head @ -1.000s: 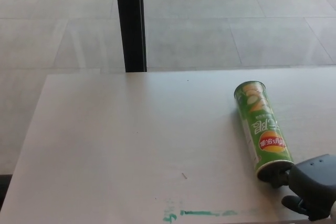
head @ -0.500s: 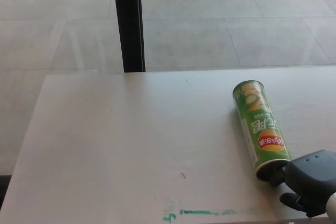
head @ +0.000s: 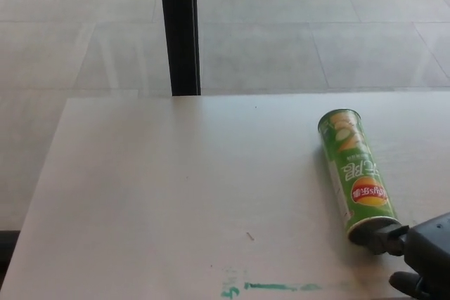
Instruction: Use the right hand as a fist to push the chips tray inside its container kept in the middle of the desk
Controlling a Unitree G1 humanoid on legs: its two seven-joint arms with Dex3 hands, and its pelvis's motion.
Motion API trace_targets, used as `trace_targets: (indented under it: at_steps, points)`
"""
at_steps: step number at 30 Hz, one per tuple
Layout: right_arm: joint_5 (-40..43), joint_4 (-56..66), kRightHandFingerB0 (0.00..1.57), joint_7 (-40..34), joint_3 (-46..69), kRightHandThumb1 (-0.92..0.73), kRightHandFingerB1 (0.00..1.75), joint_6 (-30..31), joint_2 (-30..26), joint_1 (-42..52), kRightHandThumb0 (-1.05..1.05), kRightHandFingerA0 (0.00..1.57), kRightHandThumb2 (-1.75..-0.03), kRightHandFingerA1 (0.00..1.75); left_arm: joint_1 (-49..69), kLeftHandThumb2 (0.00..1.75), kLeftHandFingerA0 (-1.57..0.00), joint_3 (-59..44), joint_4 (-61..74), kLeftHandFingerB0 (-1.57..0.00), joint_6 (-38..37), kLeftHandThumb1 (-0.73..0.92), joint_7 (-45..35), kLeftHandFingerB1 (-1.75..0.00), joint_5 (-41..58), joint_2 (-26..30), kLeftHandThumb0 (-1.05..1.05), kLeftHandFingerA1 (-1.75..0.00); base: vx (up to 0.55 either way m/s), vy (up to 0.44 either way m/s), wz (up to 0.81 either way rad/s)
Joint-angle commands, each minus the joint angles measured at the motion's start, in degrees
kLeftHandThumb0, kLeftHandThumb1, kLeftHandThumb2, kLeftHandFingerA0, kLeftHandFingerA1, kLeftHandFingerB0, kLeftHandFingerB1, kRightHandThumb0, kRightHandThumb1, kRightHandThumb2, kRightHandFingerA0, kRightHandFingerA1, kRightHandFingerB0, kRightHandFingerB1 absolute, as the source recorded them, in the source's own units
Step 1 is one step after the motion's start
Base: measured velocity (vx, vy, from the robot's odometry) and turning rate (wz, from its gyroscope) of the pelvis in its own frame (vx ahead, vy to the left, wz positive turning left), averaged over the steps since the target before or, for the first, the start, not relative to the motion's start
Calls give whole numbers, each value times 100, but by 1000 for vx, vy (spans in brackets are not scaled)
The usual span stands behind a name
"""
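While the right robot hand [head: 426,261], fisted, touches the chips can [head: 355,173], green smears [head: 278,287] lie nearby

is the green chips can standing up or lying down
Lying down. The green chips can rests on its side on the desk, its long body pointing away from the robot, near end against the right hand.

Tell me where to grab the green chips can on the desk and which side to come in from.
Grip the green chips can around the middle of its round body, coming down from above with fingers either side. It lies flat on the desk, long sides clear. Its near end is crowded by the right hand, so that end seems a poorer approach.
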State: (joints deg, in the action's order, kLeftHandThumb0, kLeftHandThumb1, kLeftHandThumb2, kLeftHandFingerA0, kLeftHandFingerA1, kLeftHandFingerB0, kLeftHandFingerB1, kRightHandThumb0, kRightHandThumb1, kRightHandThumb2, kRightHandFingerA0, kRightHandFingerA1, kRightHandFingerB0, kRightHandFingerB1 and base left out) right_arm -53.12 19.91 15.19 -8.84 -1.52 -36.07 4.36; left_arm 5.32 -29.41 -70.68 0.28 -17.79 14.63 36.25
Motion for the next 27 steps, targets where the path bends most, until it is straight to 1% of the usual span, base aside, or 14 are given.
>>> trace_targets:
  at_steps: [1,5,6,7,10,12,15,16,17,20,21,23,26,27]
  points:
    - [962,685,55,175,755,-79,42,-358,-276,536,-62,102,-64,92,81,144,-42,-2,48,-21,-22,35,96,-75,6,106,-42,-91,0,0,0]
    - [1472,1089,58,52,1723,-78,44,-603,-398,697,-64,103,-63,87,96,147,-43,-32,-11,-18,-21,32,1,-75,43,121,-42,-93,0,0,0]
    - [1532,1222,55,279,1906,-79,44,-433,-447,662,-64,99,-63,87,144,171,-41,-16,65,-20,-46,26,-34,-82,34,117,-31,-102,0,0,0]
    - [1677,1217,56,246,2127,-78,44,-537,-500,617,-62,98,-63,93,154,146,-46,-15,80,-19,-50,31,-42,-76,34,116,-42,-95,0,0,0]
    - [1732,1266,57,348,2507,-81,43,-463,-608,475,-66,96,-64,102,154,147,-44,-32,93,-18,-44,31,-9,-75,47,100,-42,-94,0,0,0]
    - [2041,937,62,203,3107,-76,43,-428,-667,262,-62,104,-63,76,130,146,-42,15,65,-22,-37,35,52,-76,-10,104,-40,-91,0,0,0]
    - [2059,883,62,261,3263,-76,43,-396,-680,245,-62,104,-63,76,154,146,-42,27,60,-22,-66,35,38,-76,-16,73,-40,-91,0,0,0]
    - [2096,640,60,126,3529,-76,42,-365,-666,248,-61,104,-63,79,140,146,-39,-28,29,-18,-42,35,-8,-74,45,69,-41,-90,0,0,0]
    - [2122,417,63,-24,3672,-78,43,-438,-634,277,-62,105,-63,83,153,172,-40,-16,46,-26,-52,26,-10,-87,36,58,-33,-102,0,0,0]
    - [2253,-140,62,-302,3995,-78,44,-655,-502,367,-61,108,-64,82,179,172,-40,-26,43,-24,-64,25,10,-85,44,32,-32,-102,0,0,0]
    - [2135,-636,61,-672,4133,-77,43,-708,-399,458,-62,108,-64,78,210,133,-51,-74,107,-32,-17,59,-60,-76,108,31,-18,-87,0,0,0]
    - [2199,-1395,59,-1380,4452,-79,42,-810,-41,588,-62,106,-64,76,212,134,-50,-31,137,-31,-44,60,-39,-74,56,39,-17,-86,0,0,0]
    - [2327,-1934,57,-1697,4616,-82,42,-868,157,616,-64,101,-65,69,225,133,-51,-66,131,-31,-64,58,-83,-74,90,25,-18,-87,0,0,0]
    - [2317,-2409,62,-2287,4750,-80,44,-1022,403,657,-63,103,-64,65,209,148,-45,-34,113,-21,-52,35,-77,-77,55,39,-42,-95,0,0,0]
